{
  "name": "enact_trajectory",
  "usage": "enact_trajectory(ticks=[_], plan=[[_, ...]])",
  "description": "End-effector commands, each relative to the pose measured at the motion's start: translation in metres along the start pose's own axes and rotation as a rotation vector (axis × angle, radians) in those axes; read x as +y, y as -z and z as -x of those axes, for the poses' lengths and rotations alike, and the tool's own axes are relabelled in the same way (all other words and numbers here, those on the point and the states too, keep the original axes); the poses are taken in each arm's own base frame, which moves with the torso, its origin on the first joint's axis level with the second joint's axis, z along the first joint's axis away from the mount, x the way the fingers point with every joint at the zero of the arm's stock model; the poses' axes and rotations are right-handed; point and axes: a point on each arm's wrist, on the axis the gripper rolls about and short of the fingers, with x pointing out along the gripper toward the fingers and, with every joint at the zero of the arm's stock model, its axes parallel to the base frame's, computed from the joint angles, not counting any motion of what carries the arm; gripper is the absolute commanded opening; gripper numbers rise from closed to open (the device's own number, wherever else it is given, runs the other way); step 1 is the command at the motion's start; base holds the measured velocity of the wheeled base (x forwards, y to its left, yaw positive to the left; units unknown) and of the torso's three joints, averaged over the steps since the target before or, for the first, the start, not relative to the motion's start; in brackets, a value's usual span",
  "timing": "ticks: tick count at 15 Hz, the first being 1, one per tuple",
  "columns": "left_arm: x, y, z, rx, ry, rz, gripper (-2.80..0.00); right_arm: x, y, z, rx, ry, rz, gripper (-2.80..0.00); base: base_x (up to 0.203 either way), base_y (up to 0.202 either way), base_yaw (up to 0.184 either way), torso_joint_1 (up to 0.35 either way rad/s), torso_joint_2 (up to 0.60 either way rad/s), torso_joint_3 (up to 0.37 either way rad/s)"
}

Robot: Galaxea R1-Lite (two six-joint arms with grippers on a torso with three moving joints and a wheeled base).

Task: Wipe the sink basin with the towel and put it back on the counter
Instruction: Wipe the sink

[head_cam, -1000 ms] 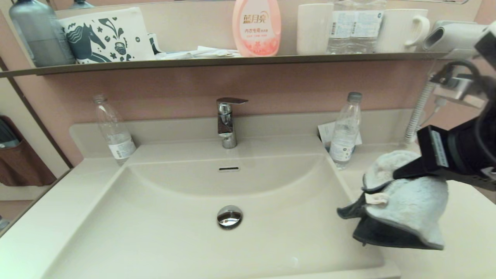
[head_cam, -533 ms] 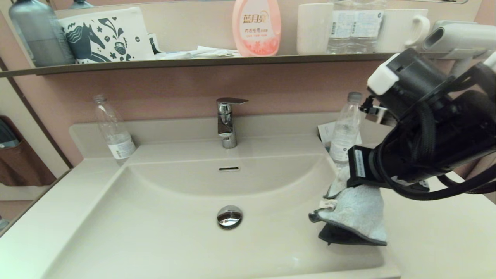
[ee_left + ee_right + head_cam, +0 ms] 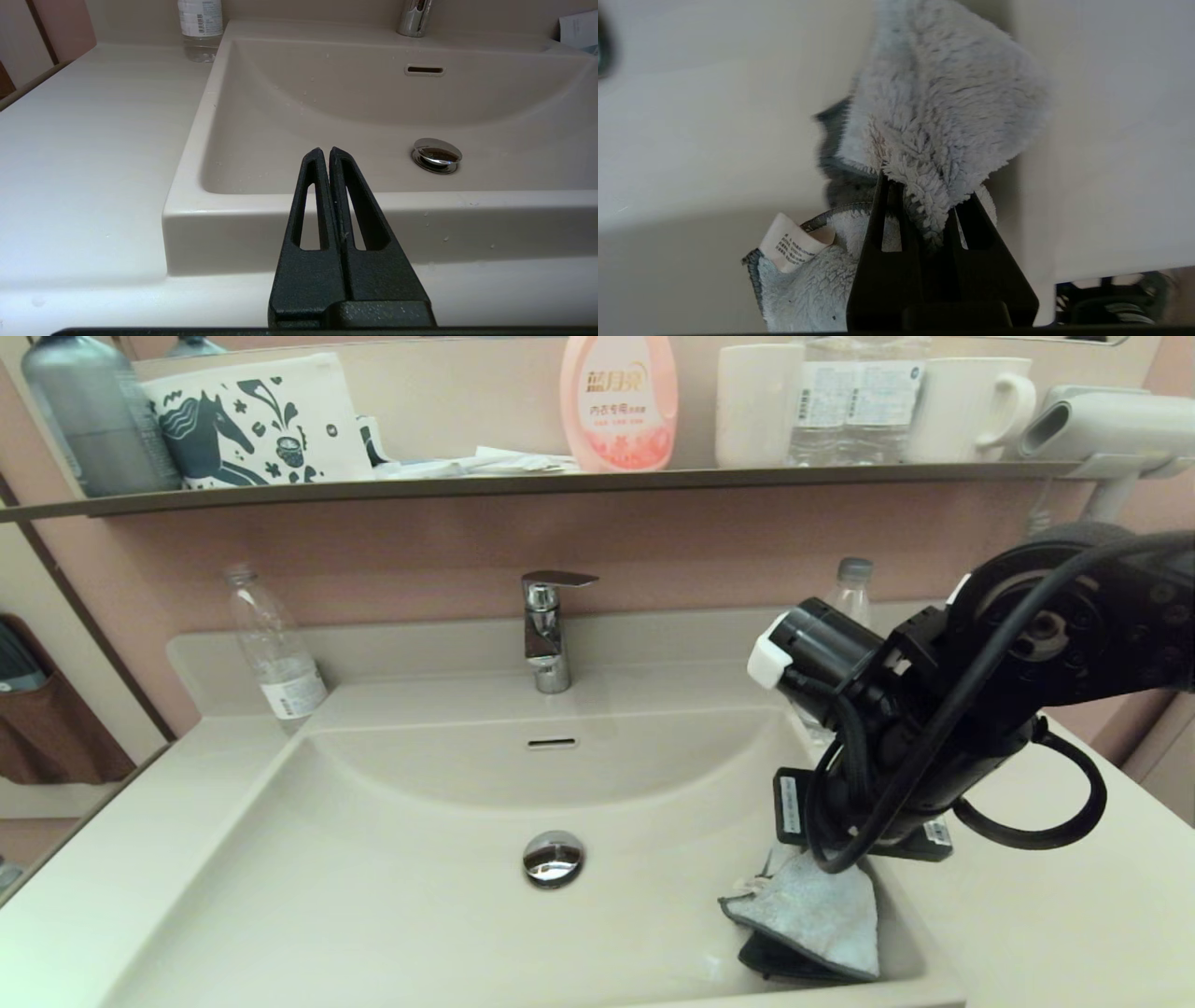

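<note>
Nearest of all, the left gripper [image 3: 325, 151] sits parked just off the front edge of the vanity, its two black fingers pressed together with nothing between them, pointing toward the front wall of the sink basin [image 3: 289, 130]. Just past it, the right gripper [image 3: 924, 205] is clamped on a pinch of the towel [image 3: 943, 112], the fluffy pale fold bunched up between its fingers [image 3: 882, 224] while a small white tag [image 3: 791, 242] curls out to one side. From the head view, that towel [image 3: 812, 919] hangs below the right arm's wrist in the front right corner of the sink basin [image 3: 392, 887], pale face up with its dark grey side and grey edging showing underneath; its lower part looks to be resting against the basin floor close to the right wall. The counter [image 3: 1046, 933] runs along that wall just beside it. Farther in, the chrome drain plug [image 3: 553, 857] sits at the middle of the basin floor, well apart from the cloth, with the slot overflow hole [image 3: 552, 743] in the curved back wall behind it. Beyond stands the chrome faucet [image 3: 547, 630], a clear bottle [image 3: 275, 649] to its left and another bottle [image 3: 851, 586] half hidden behind the right arm, and above them a wall shelf [image 3: 523, 483] carrying a pink bottle [image 3: 618, 401].
</note>
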Motion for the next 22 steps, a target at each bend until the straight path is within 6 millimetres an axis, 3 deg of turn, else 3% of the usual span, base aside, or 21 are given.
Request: enact_trajectory(ticks=[1,8,13,22], plan=[[0.000,0.000,0.000,0.001,0.000,0.001,-2.80,0.004,0.000,-0.017,0.020,0.070,0.010,-2.80,0.000,0.000,0.000,0.000,0.00,0.000],[0.000,0.000,0.000,0.001,0.000,0.001,-2.80,0.011,0.006,-0.054,0.075,0.244,0.050,-2.80,0.000,0.000,0.000,0.000,0.00,0.000],[0.000,0.000,0.000,0.001,0.000,0.001,-2.80,0.029,0.012,-0.081,0.114,0.269,0.084,-2.80,0.000,0.000,0.000,0.000,0.00,0.000],[0.000,0.000,0.000,0.001,0.000,0.001,-2.80,0.101,0.034,-0.110,0.173,-0.083,0.185,-2.80,0.000,0.000,0.000,0.000,0.00,0.000]])
